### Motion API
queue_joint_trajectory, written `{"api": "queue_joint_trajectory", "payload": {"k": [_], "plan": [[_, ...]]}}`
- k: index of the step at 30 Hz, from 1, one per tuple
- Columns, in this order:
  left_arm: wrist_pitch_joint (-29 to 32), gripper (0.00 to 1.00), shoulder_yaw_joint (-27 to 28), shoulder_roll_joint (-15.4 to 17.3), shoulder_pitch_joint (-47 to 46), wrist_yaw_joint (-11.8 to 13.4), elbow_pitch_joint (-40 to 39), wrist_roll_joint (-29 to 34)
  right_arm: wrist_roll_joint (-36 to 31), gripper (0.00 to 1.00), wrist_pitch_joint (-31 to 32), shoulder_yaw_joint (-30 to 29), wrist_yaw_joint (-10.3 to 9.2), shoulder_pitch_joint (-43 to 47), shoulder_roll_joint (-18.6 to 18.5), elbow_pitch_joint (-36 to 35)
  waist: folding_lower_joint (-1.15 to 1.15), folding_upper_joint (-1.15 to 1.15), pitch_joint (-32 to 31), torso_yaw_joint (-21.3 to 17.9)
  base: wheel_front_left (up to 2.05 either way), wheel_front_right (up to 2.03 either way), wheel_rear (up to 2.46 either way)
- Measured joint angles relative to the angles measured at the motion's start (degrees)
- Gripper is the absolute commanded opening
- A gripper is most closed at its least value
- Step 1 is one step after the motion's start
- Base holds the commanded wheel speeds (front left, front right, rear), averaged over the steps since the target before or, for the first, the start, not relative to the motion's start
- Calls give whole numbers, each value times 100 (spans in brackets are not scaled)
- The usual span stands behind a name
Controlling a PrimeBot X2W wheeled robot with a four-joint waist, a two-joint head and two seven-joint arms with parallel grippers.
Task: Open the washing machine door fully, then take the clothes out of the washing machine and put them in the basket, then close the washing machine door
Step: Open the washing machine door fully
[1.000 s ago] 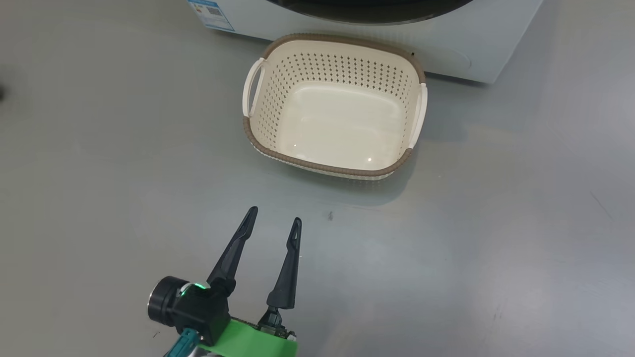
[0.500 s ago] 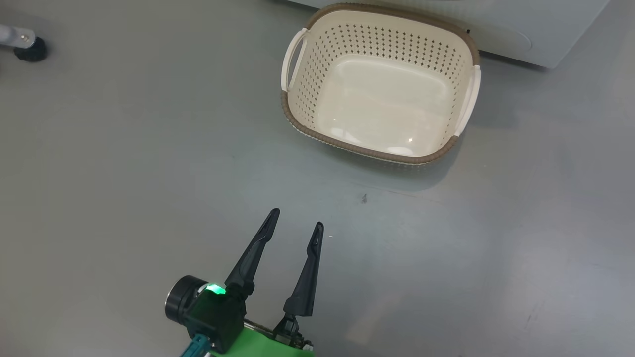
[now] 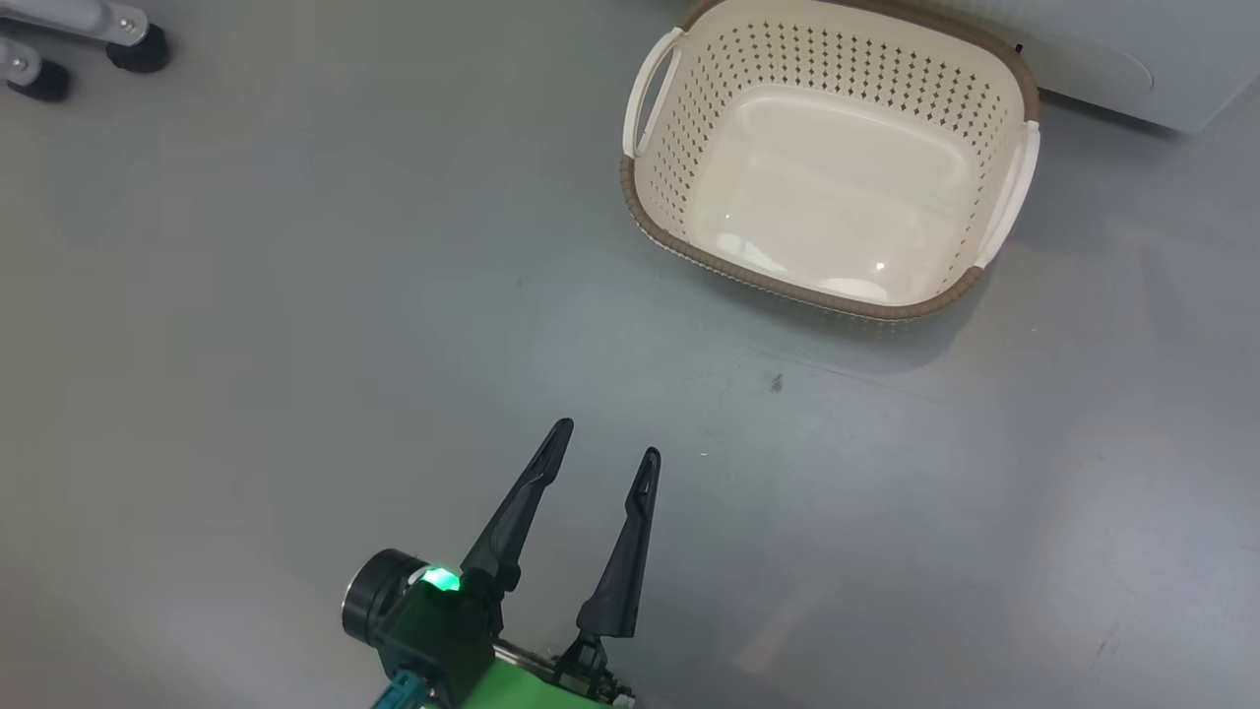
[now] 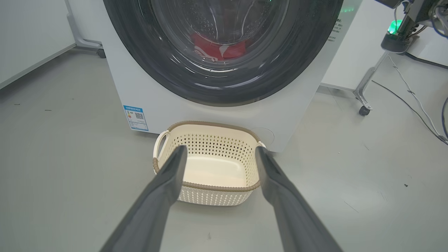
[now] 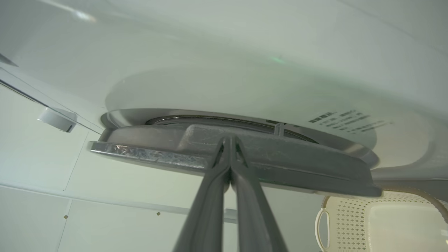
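The cream basket [image 3: 856,69] with a brown rim stands empty on the grey floor, right in front of the white washing machine [image 3: 1112,59]. My left gripper [image 3: 605,440] hovers open over the floor short of the basket, holding nothing. In the left wrist view, its open fingers [image 4: 220,149] frame the basket [image 4: 210,196] below the washing machine door [image 4: 140,63]; red clothes [image 4: 217,50] show behind the glass. My right gripper [image 5: 230,138] is shut, its tips against the door's grey edge [image 5: 297,164], which is seen side-on against the machine front [image 5: 245,70]. The basket [image 5: 350,217] lies at the lower right.
Caster feet of a frame [image 3: 133,49] stand at the far left. A wheeled stand [image 4: 364,110] and floor cables [image 4: 413,108] lie to the right of the machine. A blue sticker [image 4: 136,118] marks the machine's lower front. Open grey floor surrounds the basket.
The head camera has turned: the basket slides toward the picture's upper right and the washer nearly leaves it. The left gripper stays open in about the same place.
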Motion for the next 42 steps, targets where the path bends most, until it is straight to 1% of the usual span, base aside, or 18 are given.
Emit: {"api": "queue_joint_trajectory", "payload": {"k": [8,10,25,32,38,42], "plan": [[1,100,-38,-5,65,0,-41,0,49,0,166,38,-16,-293,-26,156,0,0,40,151,0,0,0],[0,100,-24,-7,119,0,-58,1,51,0,192,75,-56,-358,-24,204,0,0,58,172,0,0,0],[0,100,79,-9,261,0,-194,-16,92,0,321,151,-58,-666,-7,609,0,0,166,204,0,0,0],[0,100,82,-9,354,1,-215,-16,308,0,374,41,-58,-752,145,1134,0,0,183,207,0,0,0],[1,100,82,-9,376,1,-232,-16,385,0,390,30,-59,-904,169,1383,0,0,192,202,0,0,0],[1,100,100,-10,398,1,-252,-16,525,0,389,-60,-59,-1106,290,1568,0,0,200,203,0,0,0]]}}
